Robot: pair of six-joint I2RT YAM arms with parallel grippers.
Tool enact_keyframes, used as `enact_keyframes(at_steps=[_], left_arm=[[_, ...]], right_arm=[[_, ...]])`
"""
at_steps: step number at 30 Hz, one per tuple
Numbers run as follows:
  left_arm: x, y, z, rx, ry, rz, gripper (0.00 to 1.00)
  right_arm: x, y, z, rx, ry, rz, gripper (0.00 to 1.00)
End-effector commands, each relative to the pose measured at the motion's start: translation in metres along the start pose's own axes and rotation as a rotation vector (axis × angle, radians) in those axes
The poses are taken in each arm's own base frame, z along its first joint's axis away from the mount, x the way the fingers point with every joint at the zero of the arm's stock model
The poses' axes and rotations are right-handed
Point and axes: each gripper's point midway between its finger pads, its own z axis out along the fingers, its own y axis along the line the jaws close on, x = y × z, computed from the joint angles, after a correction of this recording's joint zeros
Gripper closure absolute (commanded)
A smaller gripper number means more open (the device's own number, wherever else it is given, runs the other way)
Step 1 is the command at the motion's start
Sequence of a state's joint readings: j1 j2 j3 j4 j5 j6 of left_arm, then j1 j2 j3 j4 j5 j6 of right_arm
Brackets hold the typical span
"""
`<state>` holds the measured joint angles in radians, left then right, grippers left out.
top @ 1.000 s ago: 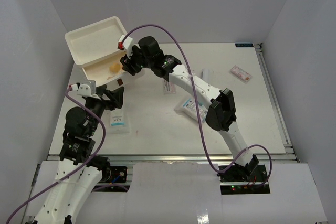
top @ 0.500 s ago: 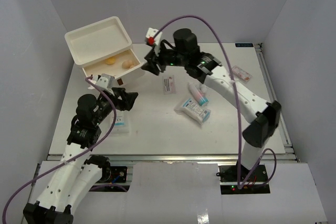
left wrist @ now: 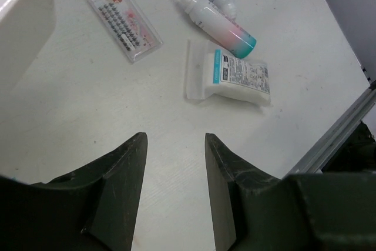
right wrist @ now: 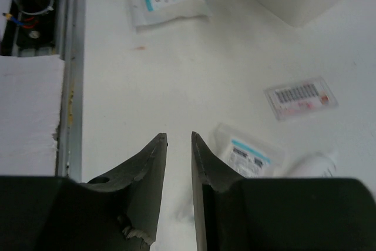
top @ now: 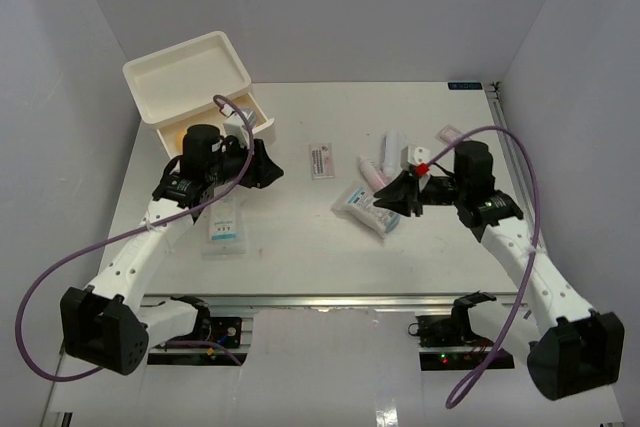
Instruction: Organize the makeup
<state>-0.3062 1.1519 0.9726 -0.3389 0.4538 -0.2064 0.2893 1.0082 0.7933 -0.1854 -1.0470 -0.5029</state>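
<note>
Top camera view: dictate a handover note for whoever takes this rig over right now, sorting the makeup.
Left end effector: open, empty, beside the white drawer box.
Right end effector: jaws narrowly apart, empty, by the two tubes.
Loose on the table: near sachet pack by the left arm, middle sachet pack by the tubes, lash packet mid-table, pink packet at the far right.
Done: cannot tell; the box's contents are hidden by the left arm.
Left: all of these need sorting.
</note>
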Motion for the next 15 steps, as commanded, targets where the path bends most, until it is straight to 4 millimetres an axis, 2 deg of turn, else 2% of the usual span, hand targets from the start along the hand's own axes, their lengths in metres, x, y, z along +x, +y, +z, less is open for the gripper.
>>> enact_keyframes(at_steps=[1, 6, 10, 12, 15], left_arm=[[-0.001, 0.018, -0.008, -0.174, 0.083, 0.064, 0.46], [-0.002, 0.054, -0.018, -0.403, 0.149, 0.154, 0.44], [0.002, 0.091, -0.025, -0.556, 0.252, 0.315, 0.42], [-0.004, 0.101, -0.026, -0.607, 0.275, 0.357, 0.40], [-0.005, 0.110, -0.018, -0.604, 0.338, 0.436, 0.37]], right_arm=[[-0.004, -0.006, -0.024, 0.043, -0.102, -0.091, 0.71], [-0.001, -0.016, -0.028, 0.094, -0.080, -0.098, 0.70], [0.001, -0.019, -0.028, 0.113, -0.070, -0.102, 0.70], [0.003, -0.021, -0.028, 0.121, -0.064, -0.097, 0.70], [0.007, -0.022, -0.028, 0.121, -0.053, -0.082, 0.70]])
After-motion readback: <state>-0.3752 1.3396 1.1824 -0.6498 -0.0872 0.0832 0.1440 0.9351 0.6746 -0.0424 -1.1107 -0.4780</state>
